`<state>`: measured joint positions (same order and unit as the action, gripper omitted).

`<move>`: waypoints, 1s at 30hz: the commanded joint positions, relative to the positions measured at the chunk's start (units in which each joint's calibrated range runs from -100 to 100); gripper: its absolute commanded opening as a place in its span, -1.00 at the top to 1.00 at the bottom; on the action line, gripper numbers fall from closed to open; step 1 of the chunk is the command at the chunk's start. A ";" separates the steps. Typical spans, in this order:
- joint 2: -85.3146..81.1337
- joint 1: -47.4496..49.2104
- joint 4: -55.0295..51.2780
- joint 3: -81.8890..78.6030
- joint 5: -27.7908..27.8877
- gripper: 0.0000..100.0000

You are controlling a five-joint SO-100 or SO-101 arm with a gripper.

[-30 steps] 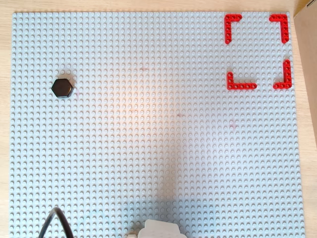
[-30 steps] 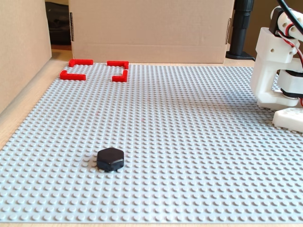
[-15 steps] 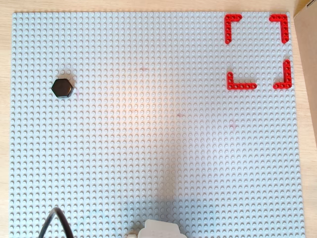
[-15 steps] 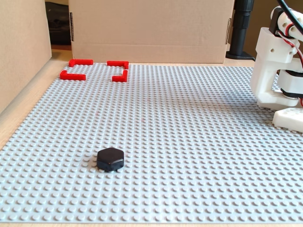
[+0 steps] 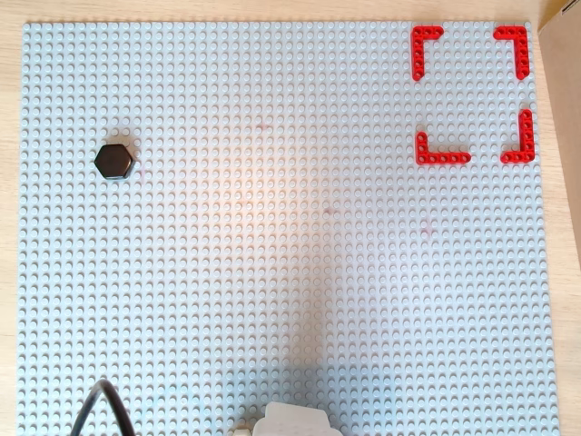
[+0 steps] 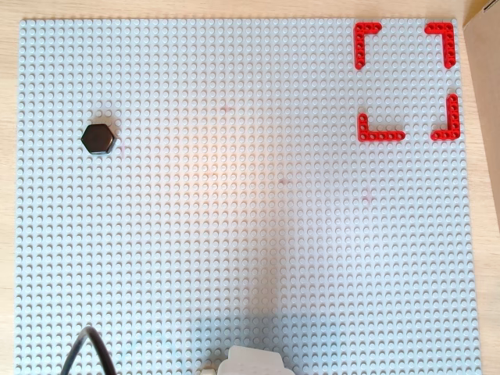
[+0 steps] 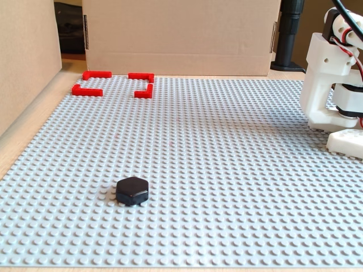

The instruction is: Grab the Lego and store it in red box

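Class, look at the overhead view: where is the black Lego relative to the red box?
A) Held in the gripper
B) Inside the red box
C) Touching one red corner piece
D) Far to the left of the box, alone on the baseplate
D: in both overhead views the Lego sits alone on the baseplate, far left of the red box, whose inside is bare studs.

lego [image 7: 133, 190]: black plastic, smooth top showing slight gloss. box [image 7: 113, 83]: red plastic, matt. baseplate [image 7: 227, 170]: grey studded plastic. walls [image 7: 181, 34]: matt brown cardboard. arm [image 7: 332, 85]: white plastic, looking matt.
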<state>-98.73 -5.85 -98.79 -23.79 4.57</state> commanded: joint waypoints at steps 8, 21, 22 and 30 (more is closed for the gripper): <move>-0.51 0.23 -0.24 -0.03 0.28 0.93; -0.51 0.23 -0.24 -0.03 0.28 0.92; -0.51 0.23 -0.24 -0.03 0.28 0.92; -0.42 0.31 -0.07 0.25 -0.03 0.92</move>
<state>-98.73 -5.85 -98.79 -23.79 4.57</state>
